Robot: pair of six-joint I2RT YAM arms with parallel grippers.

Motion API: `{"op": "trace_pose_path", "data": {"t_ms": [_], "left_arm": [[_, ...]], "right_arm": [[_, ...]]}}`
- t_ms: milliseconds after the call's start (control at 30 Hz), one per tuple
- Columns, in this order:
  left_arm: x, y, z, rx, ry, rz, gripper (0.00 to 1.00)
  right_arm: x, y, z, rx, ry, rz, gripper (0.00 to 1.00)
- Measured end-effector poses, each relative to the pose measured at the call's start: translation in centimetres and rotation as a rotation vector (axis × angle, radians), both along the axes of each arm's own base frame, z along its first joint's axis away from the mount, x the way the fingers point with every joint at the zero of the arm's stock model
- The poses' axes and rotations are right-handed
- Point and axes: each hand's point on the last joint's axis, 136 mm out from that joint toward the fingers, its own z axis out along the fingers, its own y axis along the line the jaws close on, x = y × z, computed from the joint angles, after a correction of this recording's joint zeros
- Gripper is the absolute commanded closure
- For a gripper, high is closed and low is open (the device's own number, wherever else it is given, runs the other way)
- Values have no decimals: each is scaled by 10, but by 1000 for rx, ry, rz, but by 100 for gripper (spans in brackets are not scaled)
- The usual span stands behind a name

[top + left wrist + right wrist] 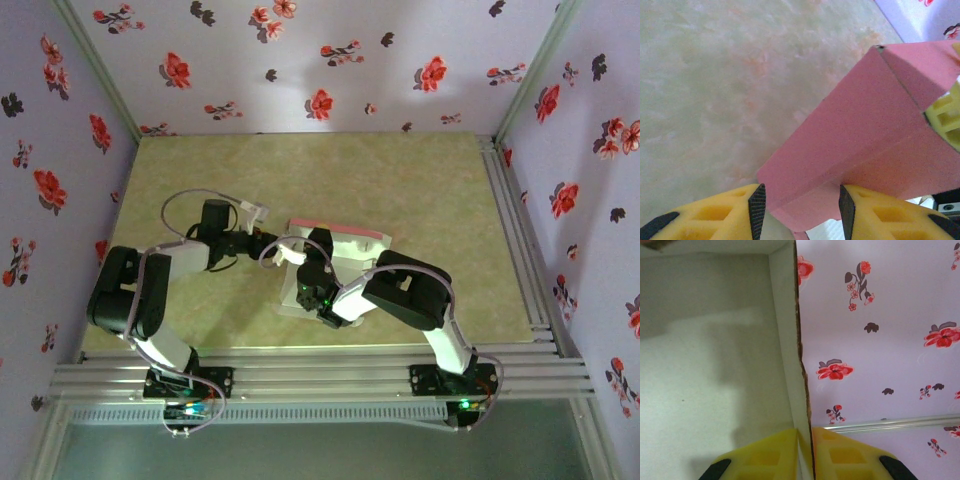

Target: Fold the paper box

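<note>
I log a mottled yellow-green tabletop (400, 190). Lilac walls (330, 60) printed with red flowers and dark leaves close it in at the far, left and right sides. Slotted aluminium rails (320, 365) run along its near edge, and a second set (515, 230) down its right.

The overhead camera looked down from behind the arm bases (190, 385) over the whole table (420, 180). Both wrist cameras sat very close: the left faced the pink outside of the paper box (865, 145), the right its pale inside and the flowered wall (890, 340) beyond; all three shared that box
</note>
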Motion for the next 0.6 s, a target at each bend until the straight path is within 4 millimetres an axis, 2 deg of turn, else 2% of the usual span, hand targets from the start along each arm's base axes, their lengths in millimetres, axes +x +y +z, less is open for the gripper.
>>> {"op": "trace_pose_path", "data": {"t_ms": [233, 600], "left_arm": [[4, -11, 7, -12, -37, 4, 54], [4, -18, -4, 52, -74, 29, 54]], "right_arm": [[0, -1, 0, 12, -2, -6, 84], [0, -6, -4, 12, 7, -12, 84]]}}
